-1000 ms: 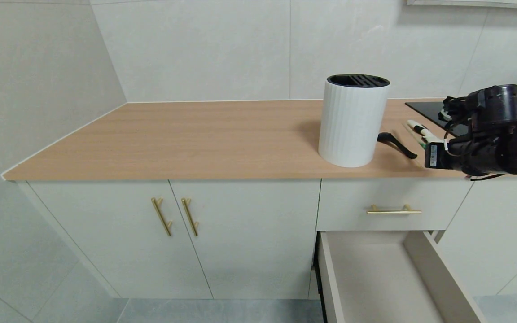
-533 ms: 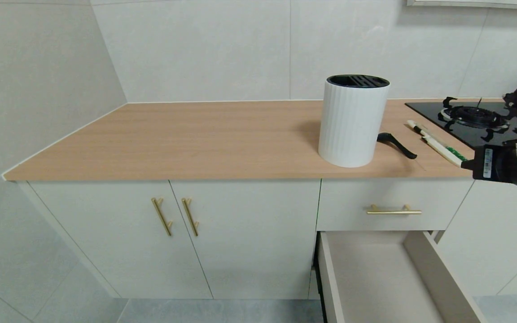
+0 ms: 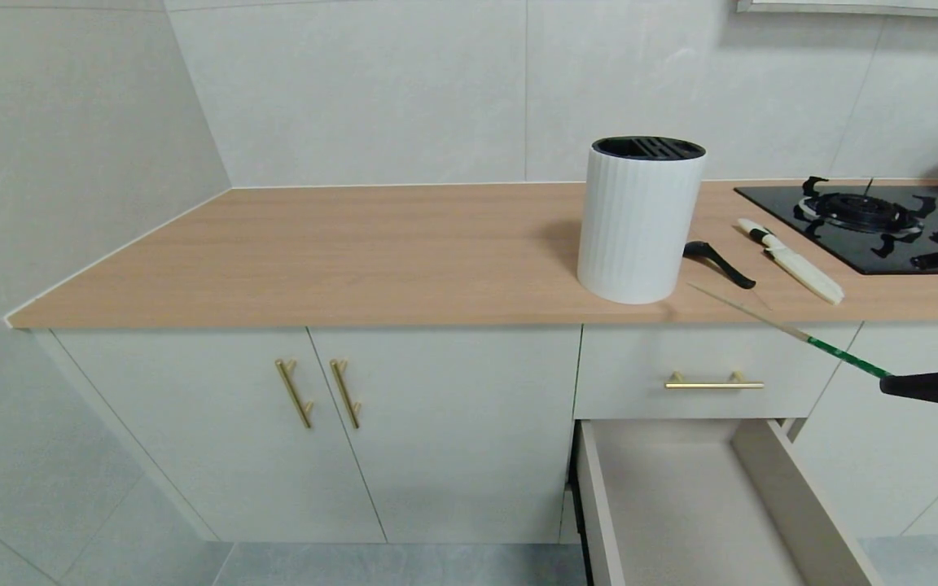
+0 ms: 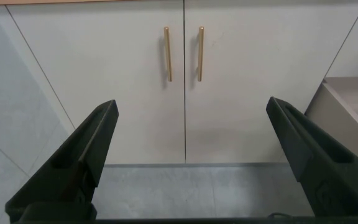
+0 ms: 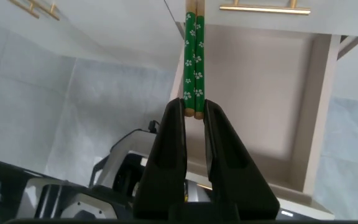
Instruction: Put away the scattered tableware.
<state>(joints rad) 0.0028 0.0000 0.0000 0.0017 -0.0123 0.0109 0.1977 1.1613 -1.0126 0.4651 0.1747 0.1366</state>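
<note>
Presently, the right gripper (image 5: 194, 109) is clamped on the green-patterned ends of a pair of chopsticks (image 5: 194, 56). It holds them in the air in front of the countertop (image 3: 355, 252) and above the open drawer (image 3: 664, 488), with their bare tips pointing toward the white ribbed holder (image 3: 640, 220). On the countertop, a black-handled utensil (image 3: 717, 262) lies just beside the holder, one end hidden behind it, and a cream-coloured utensil (image 3: 791, 260) lies between that and the stove (image 3: 868, 220). The left gripper (image 4: 191, 107) sits low, facing the cabinet doors (image 4: 241, 93), its fingers spread wide with nothing between them.
</note>
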